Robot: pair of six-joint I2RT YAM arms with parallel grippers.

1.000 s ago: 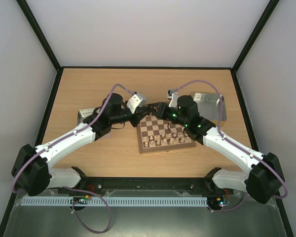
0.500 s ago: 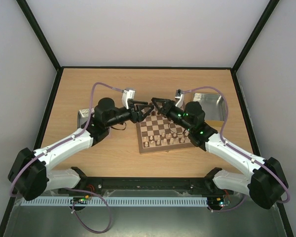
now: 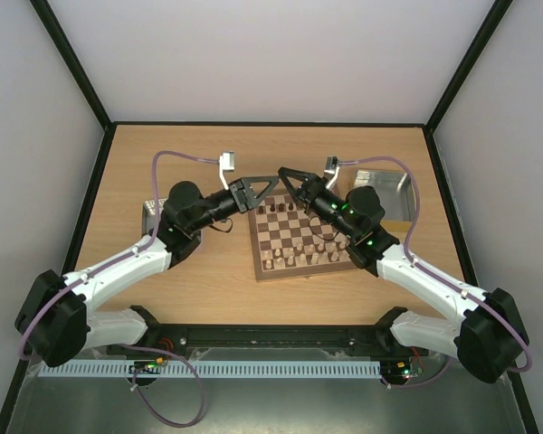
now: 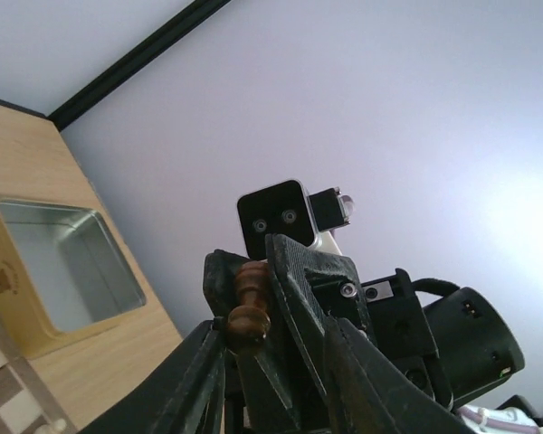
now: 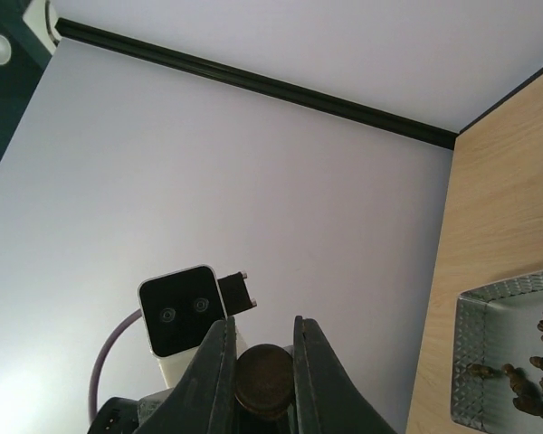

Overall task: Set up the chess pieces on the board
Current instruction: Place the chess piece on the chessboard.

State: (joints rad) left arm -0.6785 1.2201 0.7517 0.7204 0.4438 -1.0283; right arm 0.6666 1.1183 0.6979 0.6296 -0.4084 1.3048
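Several pale pieces [image 3: 290,260] stand along the near side of the board [image 3: 303,270]. Above its far edge, the right gripper [image 5: 262,330] pinches one chess piece [image 4: 248,307] between its fingers. The piece is dark brown turned wood, with a small knob over a collar and a wider round foot. The left gripper [image 4: 276,327] faces it with fingers spread wide on both sides of the piece, grasping nothing. Whether they touch it I cannot tell. Beyond, an open cream tin [image 4: 23,312] lies on the table. It carries a small gold emblem, too small to read.
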